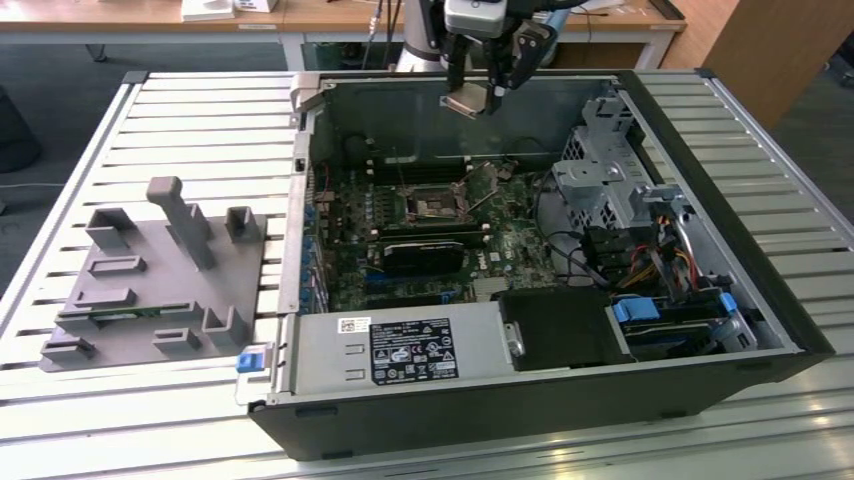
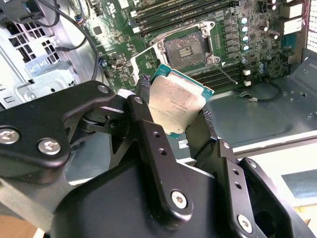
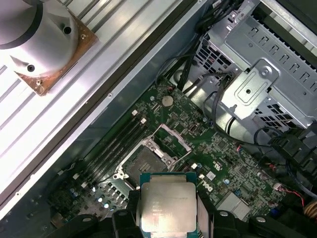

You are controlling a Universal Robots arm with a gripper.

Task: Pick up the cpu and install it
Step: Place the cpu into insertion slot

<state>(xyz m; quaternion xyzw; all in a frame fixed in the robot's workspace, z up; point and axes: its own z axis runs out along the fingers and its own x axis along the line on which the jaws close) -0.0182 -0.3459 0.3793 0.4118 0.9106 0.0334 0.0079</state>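
Exterior view: a silver slatted metal table (image 1: 174, 120) holds an open black computer case (image 1: 787, 330); a wooden desk (image 1: 334, 15) stands behind. At twelve o'clock over the case, the black gripper (image 1: 477, 95) pinches the small silvery square cpu (image 1: 466, 102).

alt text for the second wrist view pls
The gripper holds the cpu, silver side showing, between its black fingers. Beyond it lies the green motherboard with its open socket, inside the computer case.
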